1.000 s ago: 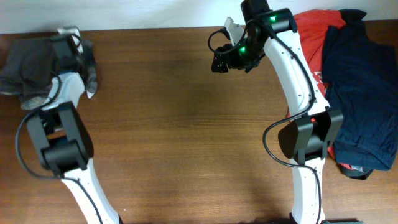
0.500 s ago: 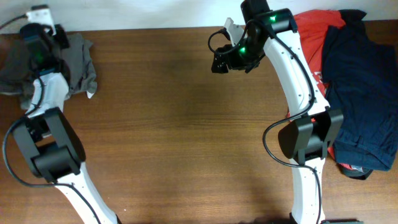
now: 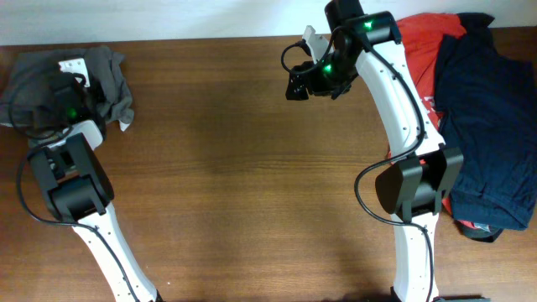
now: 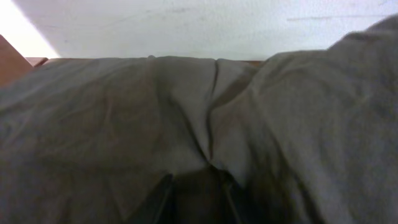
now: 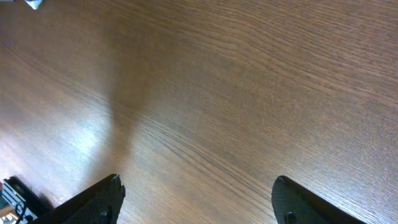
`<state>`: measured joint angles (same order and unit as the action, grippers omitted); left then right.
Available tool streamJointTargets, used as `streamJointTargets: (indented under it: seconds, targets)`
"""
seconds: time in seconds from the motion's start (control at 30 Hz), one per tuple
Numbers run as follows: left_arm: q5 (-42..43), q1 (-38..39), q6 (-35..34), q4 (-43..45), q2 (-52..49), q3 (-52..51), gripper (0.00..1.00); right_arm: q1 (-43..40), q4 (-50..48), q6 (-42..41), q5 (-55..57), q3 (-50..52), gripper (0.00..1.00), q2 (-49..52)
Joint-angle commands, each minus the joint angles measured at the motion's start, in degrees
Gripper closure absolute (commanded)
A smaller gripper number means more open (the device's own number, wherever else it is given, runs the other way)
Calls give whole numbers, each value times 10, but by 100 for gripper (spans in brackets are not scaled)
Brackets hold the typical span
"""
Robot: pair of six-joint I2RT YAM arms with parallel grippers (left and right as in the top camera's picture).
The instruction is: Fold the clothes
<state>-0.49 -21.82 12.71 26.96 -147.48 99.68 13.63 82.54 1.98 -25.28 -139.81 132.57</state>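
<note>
The shorts point(image 3: 105, 71) lie crumpled at the desk's point(image 3: 235, 168) far-left corner, nothing folded yet. Your right fingers point(image 5: 99, 199) are spread, empty above the desk; whether your left fingers point(image 4: 163, 198) pinch cloth, you cannot tell.

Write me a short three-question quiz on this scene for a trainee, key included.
1. True or false: the right fingers are shut on cloth.
2. Where on the table do the grey shorts lie? A) the far left corner B) the middle C) the near right edge
3. Which garment lies partly over the red T-shirt?
Key: 1 false, they stand open over bare wood. 2 A. 3 the dark navy garment.
</note>
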Motion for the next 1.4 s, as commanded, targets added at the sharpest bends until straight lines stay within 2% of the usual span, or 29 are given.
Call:
streamJointTargets:
  seconds: [0.0,0.17,0.57,0.77,0.83,0.9,0.93,1.03,1.13,1.2,1.37]
  targets:
    - [40,11,9,-11,-46,-4,73,-2,2,6,5,-10,20,-17]
    - [70,25,9,-22,-62,-4,73,-2,2,6,5,-10,20,-17]
    - [66,69,11,6,-63,-4,73,-2,0,6,5,-10,20,-17]
    - [21,67,11,12,-63,0,72,-2,0,6,5,-10,19,-17]
    - [22,67,11,22,-62,9,63,-2,-1,6,5,-10,19,-17]
    - [22,67,4,26,-53,19,35,-2,-4,6,5,-10,19,-17]
    - [22,67,-2,26,-45,24,4,-2,-5,6,5,-10,19,-17]
    - [22,67,-27,25,1,42,1,-2,-13,6,5,-10,18,-17]
    - [22,67,-34,16,44,52,1,-2,-27,25,8,-10,5,-17]
    - [22,67,-34,2,79,52,1,-2,-44,25,9,-10,1,-17]
    - [22,67,-35,-109,192,53,1,-2,-59,25,9,-45,1,-17]
